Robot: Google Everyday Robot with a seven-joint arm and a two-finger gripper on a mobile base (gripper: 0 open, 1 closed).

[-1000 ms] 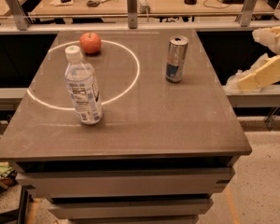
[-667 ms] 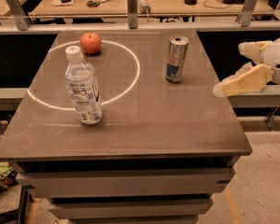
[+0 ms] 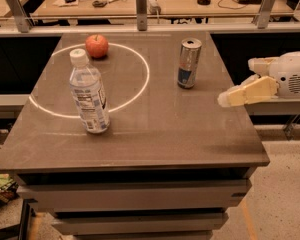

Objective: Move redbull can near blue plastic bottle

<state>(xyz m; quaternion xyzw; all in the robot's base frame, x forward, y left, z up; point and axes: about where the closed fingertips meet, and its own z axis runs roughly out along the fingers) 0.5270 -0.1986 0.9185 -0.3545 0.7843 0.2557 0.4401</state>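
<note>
The redbull can stands upright on the back right part of the table, silver with a blue panel low on its side. The blue plastic bottle stands upright at the left, clear with a white cap and white label. My gripper comes in from the right edge of the view, above the table's right edge, to the right of the can and a little nearer the front. Its two pale fingers point left and stand apart, with nothing between them. It is clear of the can.
A red apple lies at the back left, behind the bottle. A bright ring of light is drawn on the tabletop around the apple, with the bottle just outside its front edge. A rail with posts and a desk with clutter run behind the table.
My gripper has moved left, in from the right edge toward the table and the can. The can, bottle and apple have not moved.
</note>
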